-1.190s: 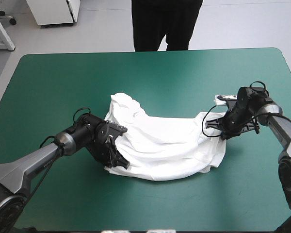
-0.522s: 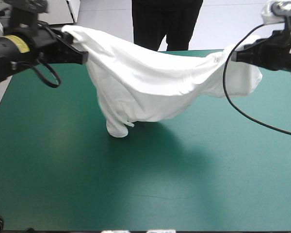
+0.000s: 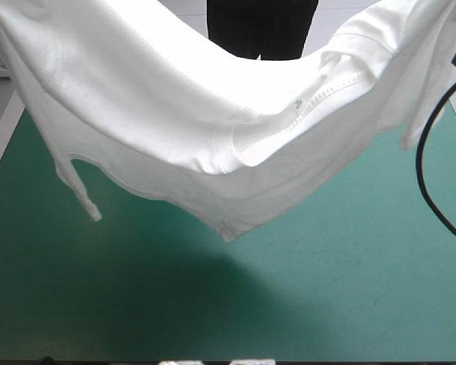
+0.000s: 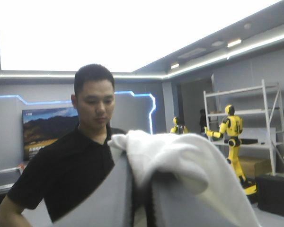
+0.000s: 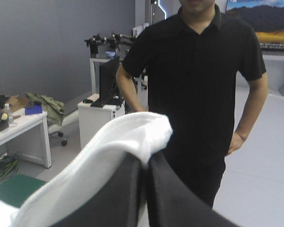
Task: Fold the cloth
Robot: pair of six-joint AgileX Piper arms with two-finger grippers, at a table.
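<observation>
The white T-shirt (image 3: 213, 114) hangs stretched in the air across the high view, sagging in the middle, its lowest point (image 3: 228, 232) above the table. A sleeve (image 3: 80, 190) dangles on the left side. Only a black edge of my right gripper and its cable show in the high view. In the left wrist view my left gripper (image 4: 141, 176) is raised and shut on the T-shirt, with a fold of the white cloth (image 4: 180, 151) draped over its black fingers. In the right wrist view my right gripper (image 5: 146, 161) is likewise shut on the T-shirt, and a hemmed edge (image 5: 128, 135) bunches over the fingertips.
The teal-green table (image 3: 342, 289) spreads below the hanging shirt, with the shirt's shadow across its near middle. The table's left edge (image 3: 0, 148) shows beside the dangling sleeve.
The T-shirt went from a heap on the table to being held up between both grippers. Since just before, both arms have risen further and almost left the high view.
</observation>
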